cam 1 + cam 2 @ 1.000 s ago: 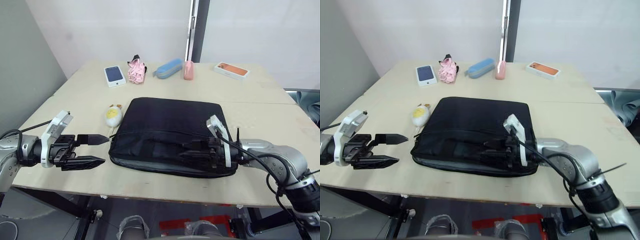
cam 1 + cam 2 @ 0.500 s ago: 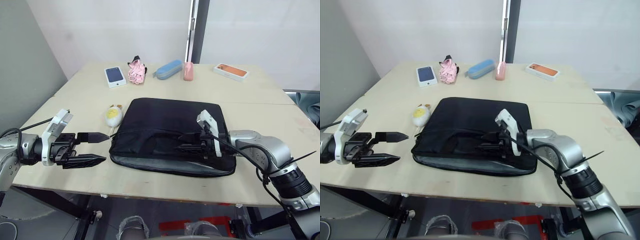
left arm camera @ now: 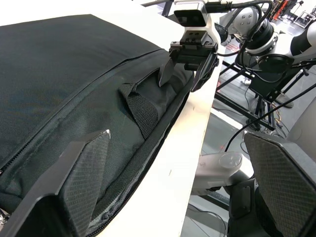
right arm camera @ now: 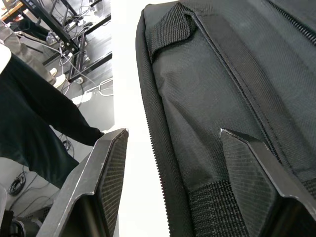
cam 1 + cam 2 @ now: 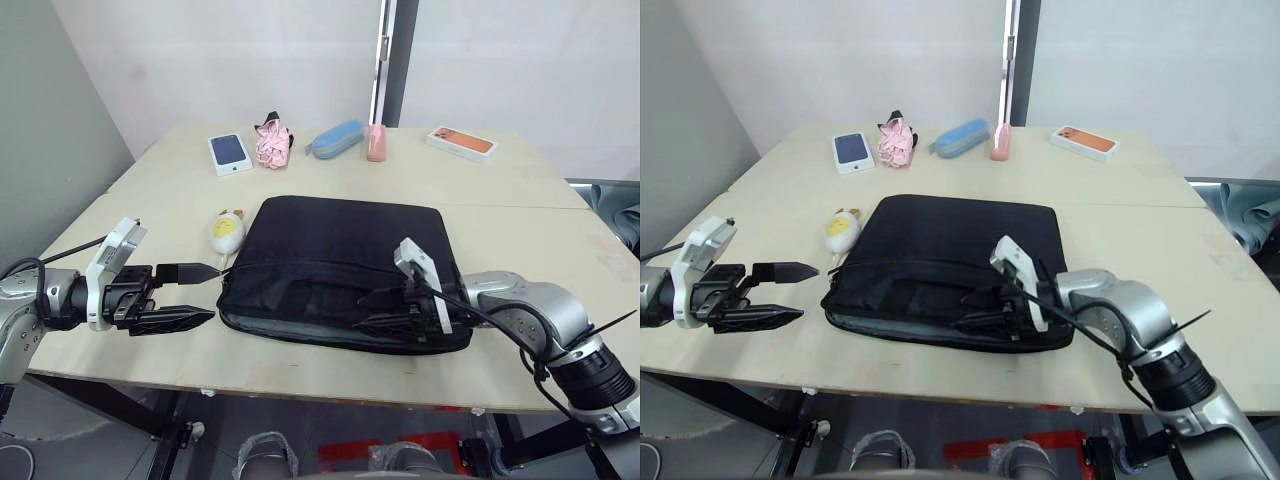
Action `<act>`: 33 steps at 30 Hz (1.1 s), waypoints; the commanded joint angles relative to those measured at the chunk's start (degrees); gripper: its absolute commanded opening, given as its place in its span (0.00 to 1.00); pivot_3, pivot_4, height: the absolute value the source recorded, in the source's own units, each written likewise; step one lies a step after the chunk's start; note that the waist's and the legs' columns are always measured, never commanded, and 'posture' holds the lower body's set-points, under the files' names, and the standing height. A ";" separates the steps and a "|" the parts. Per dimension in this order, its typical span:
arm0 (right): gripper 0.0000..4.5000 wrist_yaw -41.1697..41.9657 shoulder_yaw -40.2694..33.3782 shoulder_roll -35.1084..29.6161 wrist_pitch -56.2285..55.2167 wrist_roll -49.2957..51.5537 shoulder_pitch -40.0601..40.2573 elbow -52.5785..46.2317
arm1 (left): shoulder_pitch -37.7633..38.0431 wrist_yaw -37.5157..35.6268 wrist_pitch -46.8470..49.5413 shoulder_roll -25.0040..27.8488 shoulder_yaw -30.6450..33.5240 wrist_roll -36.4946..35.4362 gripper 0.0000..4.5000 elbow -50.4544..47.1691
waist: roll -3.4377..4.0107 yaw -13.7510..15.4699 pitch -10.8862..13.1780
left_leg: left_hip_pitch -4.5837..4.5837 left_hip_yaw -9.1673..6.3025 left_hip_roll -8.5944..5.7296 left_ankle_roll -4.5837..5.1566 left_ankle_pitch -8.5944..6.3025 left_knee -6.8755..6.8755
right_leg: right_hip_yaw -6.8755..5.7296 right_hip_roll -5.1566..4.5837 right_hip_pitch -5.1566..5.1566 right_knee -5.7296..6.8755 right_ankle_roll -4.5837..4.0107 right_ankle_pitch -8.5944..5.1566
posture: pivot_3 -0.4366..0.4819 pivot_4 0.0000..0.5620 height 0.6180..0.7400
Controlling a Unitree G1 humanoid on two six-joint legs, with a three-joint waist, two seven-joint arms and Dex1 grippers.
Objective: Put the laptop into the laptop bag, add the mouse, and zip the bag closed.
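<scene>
Right now the bag [image 5: 340, 270] lies flat in the middle of the surface [image 5: 520, 210], its long axis running left to right and its zipper edge along the near side. The right end effector [image 5: 385, 310] sits over that near edge toward the bag's right end, fingers apart and straddling the seam, holding nothing. The left end effector [image 5: 190, 295] hangs just off the bag's left end, its fingers also spread and empty, pointing at the bag's near left corner. Laptop and mouse are not to be seen on the surface, so they are probably inside already, though the frames cannot confirm it. What remains looks like the zipping, and that turns on one thing: the zip line runs along the bag's long axis, from one end effector to the other. The right arm is the nearer, already on the seam; the slider itself I cannot make out. A plush toy [image 5: 226, 231] rests just beside the bag's left edge.
</scene>
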 commanded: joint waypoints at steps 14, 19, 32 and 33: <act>0.01 1.09 -6.79 3.15 -6.70 0.14 -3.45 3.99 | -2.46 -0.41 -0.38 0.15 0.15 0.77 1.00 0.93 | 0.01 -0.21 0.01 | -0.05 0.03 0.00 0.00 0.00 -0.04 | 0.01 0.01 -0.07 -0.03 0.00 0.00 | 0.48 0.27 1.00; 0.01 6.09 -2.00 2.44 -12.83 -5.04 -2.59 5.86 | -2.64 -0.71 -0.02 0.43 0.46 0.89 1.00 0.99 | 0.00 -0.10 0.01 | -0.19 0.00 0.00 0.00 0.00 -0.07 | -0.05 0.01 -0.12 -0.14 0.00 0.00 | 0.48 0.27 1.00; 0.01 13.94 3.27 4.39 -23.90 -15.57 -6.32 21.23 | -3.10 -1.45 0.93 1.85 1.55 -0.10 1.00 -2.21 | -0.01 -0.14 0.00 | -0.45 -0.10 0.02 0.01 0.00 -0.03 | -0.19 0.00 -0.22 -0.22 -0.02 0.01 | 0.48 0.27 1.00; 0.01 13.76 1.79 5.12 -23.56 -14.60 -7.25 22.35 | -3.38 -1.45 1.05 1.92 1.31 -0.29 1.00 -2.85 | -0.01 -0.14 0.00 | -0.45 -0.10 0.02 0.01 0.00 -0.03 | -0.18 0.00 -0.22 -0.23 -0.02 0.01 | 0.48 0.27 1.00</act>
